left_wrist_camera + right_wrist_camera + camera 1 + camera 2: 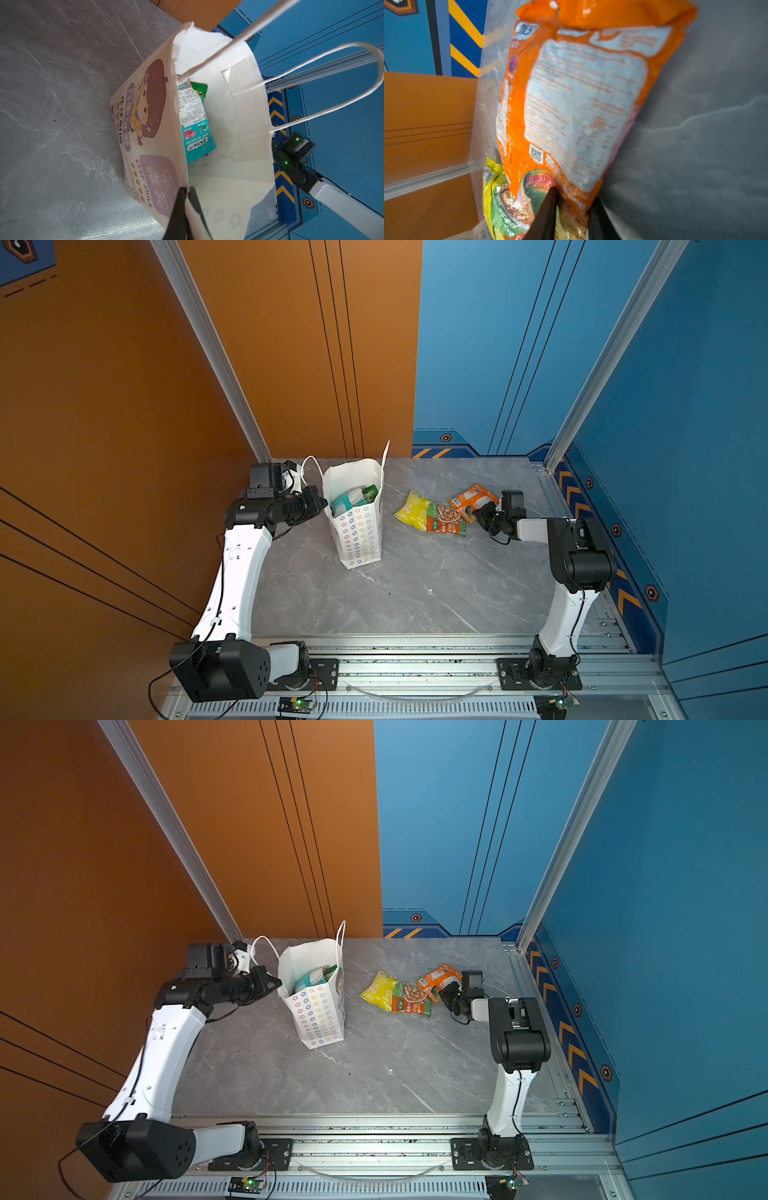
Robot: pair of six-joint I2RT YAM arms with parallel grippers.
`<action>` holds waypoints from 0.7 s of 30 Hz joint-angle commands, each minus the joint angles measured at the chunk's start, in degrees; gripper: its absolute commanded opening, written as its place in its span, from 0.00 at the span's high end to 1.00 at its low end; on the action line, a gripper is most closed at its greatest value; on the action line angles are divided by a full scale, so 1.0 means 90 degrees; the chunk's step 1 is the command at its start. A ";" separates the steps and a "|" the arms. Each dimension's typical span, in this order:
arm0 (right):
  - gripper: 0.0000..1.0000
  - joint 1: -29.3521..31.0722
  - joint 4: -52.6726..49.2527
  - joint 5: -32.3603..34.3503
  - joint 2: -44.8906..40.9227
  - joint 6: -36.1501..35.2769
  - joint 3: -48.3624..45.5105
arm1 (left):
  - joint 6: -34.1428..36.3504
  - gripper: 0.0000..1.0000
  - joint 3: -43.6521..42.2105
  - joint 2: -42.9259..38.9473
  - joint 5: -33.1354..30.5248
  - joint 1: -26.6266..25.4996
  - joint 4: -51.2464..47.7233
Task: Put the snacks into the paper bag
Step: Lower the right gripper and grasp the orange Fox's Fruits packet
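The right gripper (pixel 574 196) pinches the right end of the orange packet (pixel 581 93), which lies just right of the green packet (pixel 444 520) and the yellow packet (pixel 411 510). The left gripper (pixel 188 190) clamps the left rim of the upright paper bag (pixel 359 535).

I'm running this from a robotics lab cell. Two white-and-black arms, left arm (pixel 241 564) and right arm (pixel 582 556), are bolted to an aluminium rail (pixel 415 668) along the bottom of the frame, with a small circuit board (pixel 296 702) glowing green below it. Printed orange panels (pixel 104 406) at left and blue panels (pixel 685 406) with chevron stripes (pixel 575 493) at right box in a grey marble-look tabletop (pixel 415 593), between aluminium posts (pixel 208 344).
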 commanded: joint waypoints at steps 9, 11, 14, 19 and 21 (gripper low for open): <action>1.00 0.0108 -0.0508 0.0083 -0.0547 -0.0670 0.0100 | 0.0037 0.99 0.0061 -0.0021 0.0190 0.0084 0.0040; 1.00 0.0228 -0.0762 0.0176 -0.0750 -0.0956 0.0166 | 0.0036 0.99 0.0061 -0.0016 0.0193 0.0086 0.0041; 1.00 0.0459 -0.1196 0.0440 -0.1033 -0.1481 0.0323 | 0.0032 0.99 0.0061 -0.0030 0.0198 0.0086 0.0041; 1.00 0.0819 -0.1555 0.0546 -0.1438 -0.2004 0.0543 | 0.0026 0.99 0.0061 -0.0047 0.0205 0.0086 0.0045; 1.00 0.0982 -0.1644 0.0502 -0.1589 -0.2163 0.0624 | 0.0017 0.99 0.0052 -0.0056 0.0203 0.0086 0.0036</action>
